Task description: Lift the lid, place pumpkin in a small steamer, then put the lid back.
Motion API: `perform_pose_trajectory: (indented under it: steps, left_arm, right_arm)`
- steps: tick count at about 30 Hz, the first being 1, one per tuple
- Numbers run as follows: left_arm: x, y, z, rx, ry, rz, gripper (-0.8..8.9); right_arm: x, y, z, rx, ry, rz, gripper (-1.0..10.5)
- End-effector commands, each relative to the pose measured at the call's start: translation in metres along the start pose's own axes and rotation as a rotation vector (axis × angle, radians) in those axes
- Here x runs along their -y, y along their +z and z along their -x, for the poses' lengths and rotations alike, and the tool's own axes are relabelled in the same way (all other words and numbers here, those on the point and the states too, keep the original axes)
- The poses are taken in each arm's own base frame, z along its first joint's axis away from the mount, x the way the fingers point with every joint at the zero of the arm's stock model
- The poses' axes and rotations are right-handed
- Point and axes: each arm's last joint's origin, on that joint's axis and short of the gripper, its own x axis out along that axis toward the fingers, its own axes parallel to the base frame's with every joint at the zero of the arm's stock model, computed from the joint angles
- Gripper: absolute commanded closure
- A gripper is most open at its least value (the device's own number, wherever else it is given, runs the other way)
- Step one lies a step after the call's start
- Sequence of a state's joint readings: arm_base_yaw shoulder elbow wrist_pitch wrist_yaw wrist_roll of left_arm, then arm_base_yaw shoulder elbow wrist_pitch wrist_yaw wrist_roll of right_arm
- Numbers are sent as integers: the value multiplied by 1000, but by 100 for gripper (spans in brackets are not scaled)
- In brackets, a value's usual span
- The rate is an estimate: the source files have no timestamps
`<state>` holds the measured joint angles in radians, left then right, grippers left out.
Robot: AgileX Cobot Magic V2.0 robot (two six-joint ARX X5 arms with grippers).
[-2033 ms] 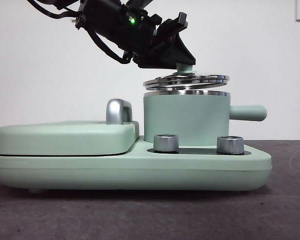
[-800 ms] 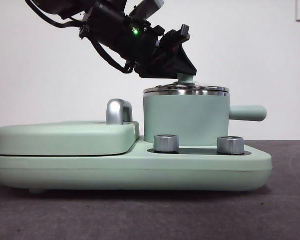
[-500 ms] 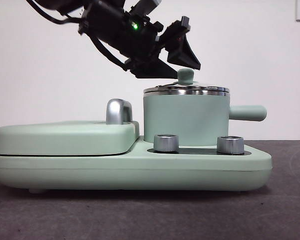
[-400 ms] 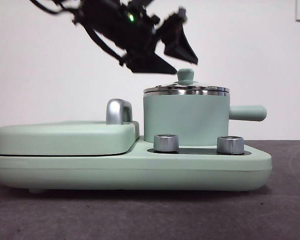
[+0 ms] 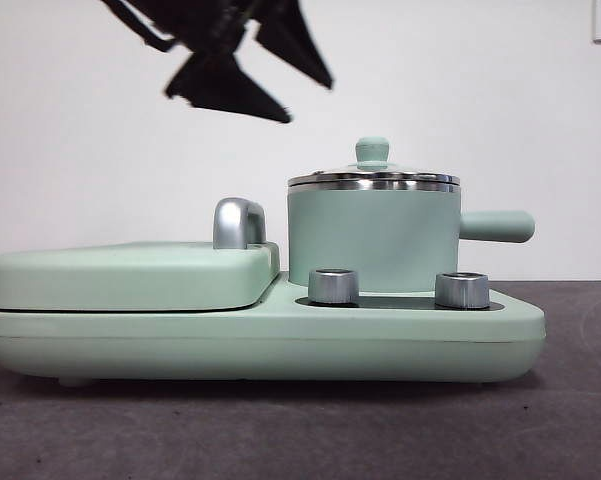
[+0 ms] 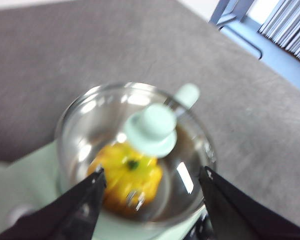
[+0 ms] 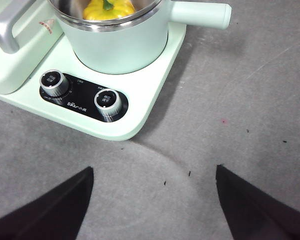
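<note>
The lid [image 5: 373,181] sits flat on the small steamer [image 5: 370,238], its mint knob free. In the front view my left gripper [image 5: 309,102] hangs open above and to the left of the knob, touching nothing. Its wrist view looks down on the lid [image 6: 150,129], with the pumpkin [image 6: 127,177] showing through the glass inside the pot, and the left gripper [image 6: 152,172] holds nothing between its spread jaws. My right gripper [image 7: 153,171] is open over bare table in front of the appliance, and its view shows the steamer [image 7: 120,47] with the pumpkin [image 7: 109,9] inside.
The steamer stands on a wide mint-green appliance base [image 5: 280,335] with two silver knobs [image 5: 332,285]. A flat hinged cover [image 5: 130,275] with a chrome handle [image 5: 235,222] lies to the left. The steamer's side handle [image 5: 495,226] points right.
The left gripper set the lid down on the steamer, opened off the knob and rose up and to the left. The lid stays on the pot.
</note>
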<state>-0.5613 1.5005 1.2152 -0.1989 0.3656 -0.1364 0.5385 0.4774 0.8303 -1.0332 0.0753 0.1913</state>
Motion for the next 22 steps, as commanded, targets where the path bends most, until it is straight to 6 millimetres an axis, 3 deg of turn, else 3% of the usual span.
perform_pose_trajectory:
  steps: [1,12,22]
  left_arm:
    - [-2,5,11,-4,13,22,502]
    - [-15,-18,73,44,115,75,502]
    - [-11,-58,129,47,201,131,503]
  right_arm:
    - [-1,3,0,12,7,-7,567]
    - [-6,17,-10,58,63,-6,567]
    - [-12,33,-32,39,96,27,567]
